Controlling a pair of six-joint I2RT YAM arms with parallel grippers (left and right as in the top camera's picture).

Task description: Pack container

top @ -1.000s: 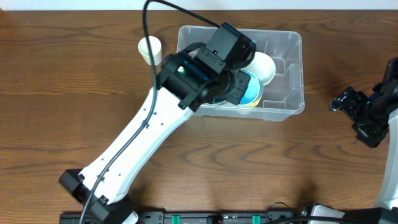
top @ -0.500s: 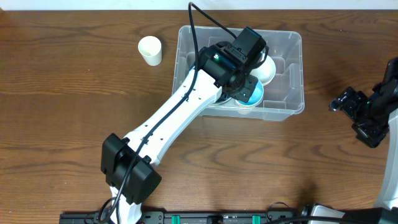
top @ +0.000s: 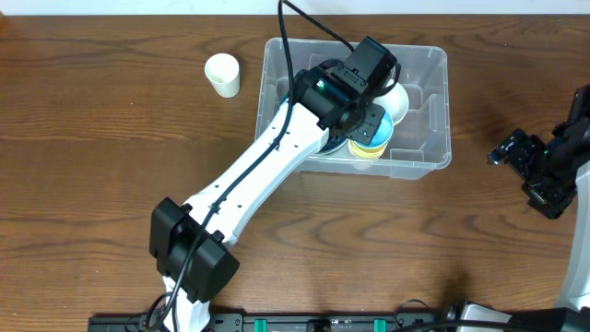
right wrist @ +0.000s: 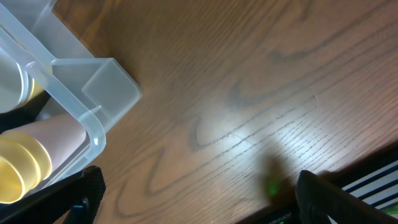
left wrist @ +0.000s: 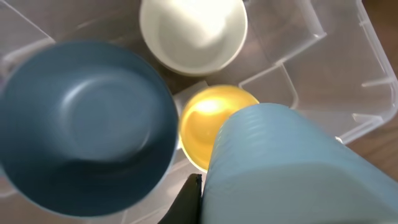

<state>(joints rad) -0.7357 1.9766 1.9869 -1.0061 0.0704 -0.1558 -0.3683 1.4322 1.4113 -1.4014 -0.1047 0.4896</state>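
Container [top: 426,92], clear rolled-rim rectangular plastic, has open room at its right end; left pincer [top: 365,122] grips a ribbed light-blue cup [left wrist: 280,168] inside; right pincer [right wrist: 199,202] gapes over wooden tabletop [top: 92,184].

Left arm [top: 267,175] reached diagonally from base at near edge, up and right, long white link extended, wrist bent downward. Left gripper [top: 367,122] pointed down, jaws closed on light blue cup [left wrist: 292,168]; one black fingertip [left wrist: 188,200] showed beside cup. Right arm [top: 567,157] stayed folded at far right edge. Right gripper [top: 527,175] faced left, jaws spread wide, holding nothing.
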